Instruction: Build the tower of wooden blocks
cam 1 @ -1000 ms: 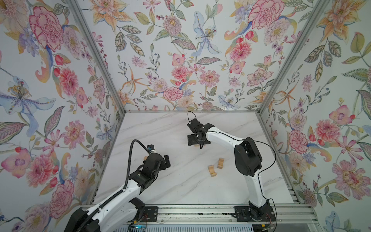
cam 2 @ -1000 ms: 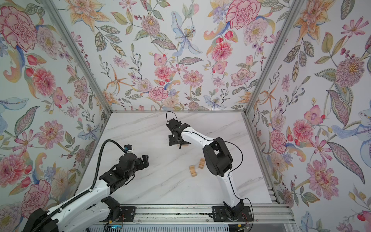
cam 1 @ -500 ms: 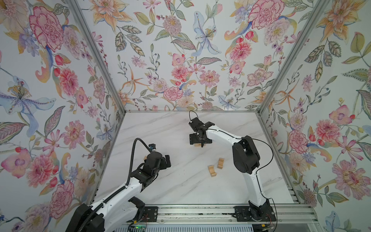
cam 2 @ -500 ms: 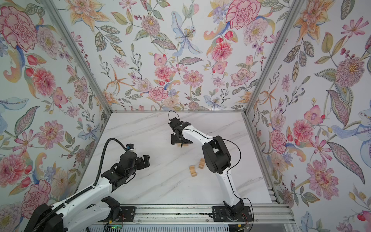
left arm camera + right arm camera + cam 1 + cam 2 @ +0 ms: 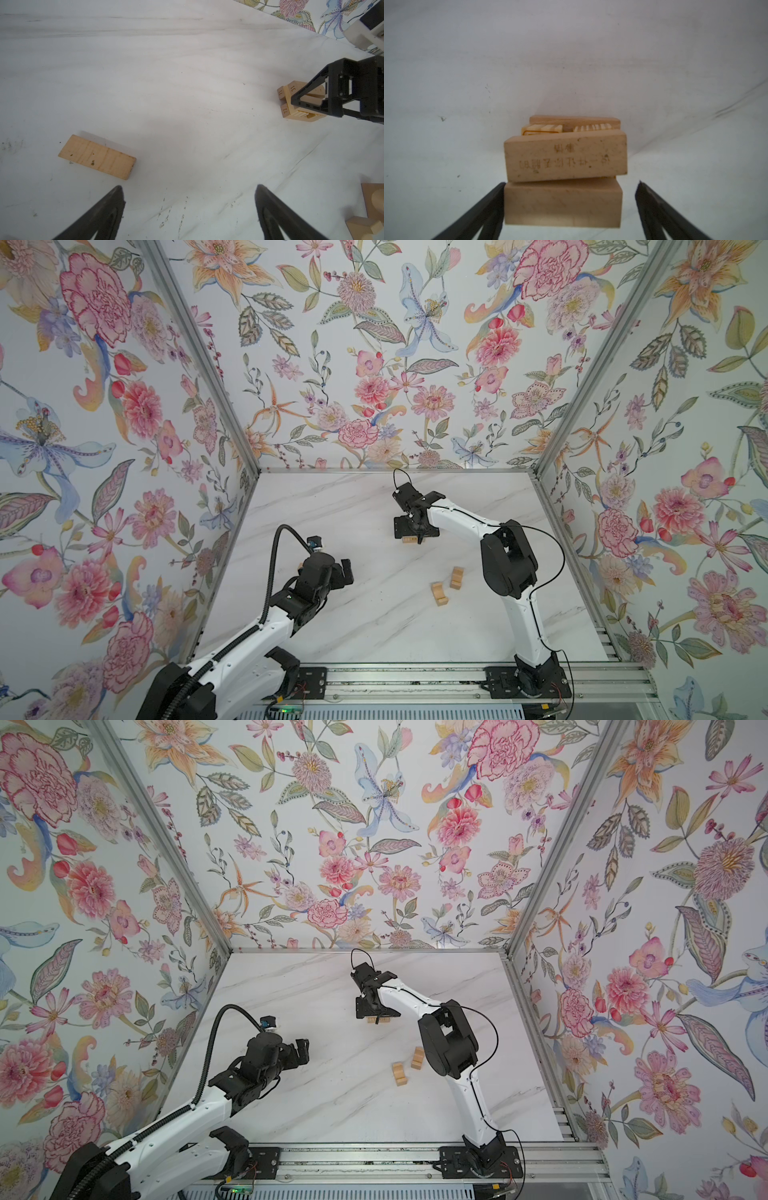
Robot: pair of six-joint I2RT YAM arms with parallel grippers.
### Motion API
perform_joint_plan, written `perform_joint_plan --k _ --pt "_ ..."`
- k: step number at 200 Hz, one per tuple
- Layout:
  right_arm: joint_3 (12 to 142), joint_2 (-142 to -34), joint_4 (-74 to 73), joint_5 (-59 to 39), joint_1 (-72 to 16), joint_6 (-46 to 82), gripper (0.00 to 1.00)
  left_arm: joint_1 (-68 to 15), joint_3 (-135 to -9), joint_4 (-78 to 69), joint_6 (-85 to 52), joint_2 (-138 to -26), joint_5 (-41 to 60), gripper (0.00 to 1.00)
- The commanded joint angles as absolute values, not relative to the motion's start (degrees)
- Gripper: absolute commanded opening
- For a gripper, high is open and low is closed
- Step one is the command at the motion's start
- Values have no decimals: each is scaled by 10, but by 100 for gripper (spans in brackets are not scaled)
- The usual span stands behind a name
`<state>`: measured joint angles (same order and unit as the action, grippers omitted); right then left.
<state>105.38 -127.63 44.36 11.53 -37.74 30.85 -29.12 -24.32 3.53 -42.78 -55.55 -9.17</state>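
Two sets of jaws, both mine, both spread apart. My right jaws straddle the tower (image 5: 564, 158), a low crossed stack toward the back middle of the counter (image 5: 332, 506), without clamping it. My left jaws hang empty near a flat block (image 5: 97, 156). Two notched blocks (image 5: 439, 594) lie close together, nearer the front.

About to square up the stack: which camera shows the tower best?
The right wrist view: the tower fills the centre, close up, crossed layers and engraved block clear. In both top views the right end effector hides all but a sliver. The left wrist view shows it small, far off, partly behind that end effector.
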Motion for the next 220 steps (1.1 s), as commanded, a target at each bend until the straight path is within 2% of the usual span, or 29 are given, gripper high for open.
perform_joint_plan --k 1,220 --pt "1068 -1285 461 113 -375 309 94 -283 -259 42 -418 -545 -89 99" --pt "1066 -1296 461 99 -375 311 87 -281 -263 55 -417 -533 -93 99"
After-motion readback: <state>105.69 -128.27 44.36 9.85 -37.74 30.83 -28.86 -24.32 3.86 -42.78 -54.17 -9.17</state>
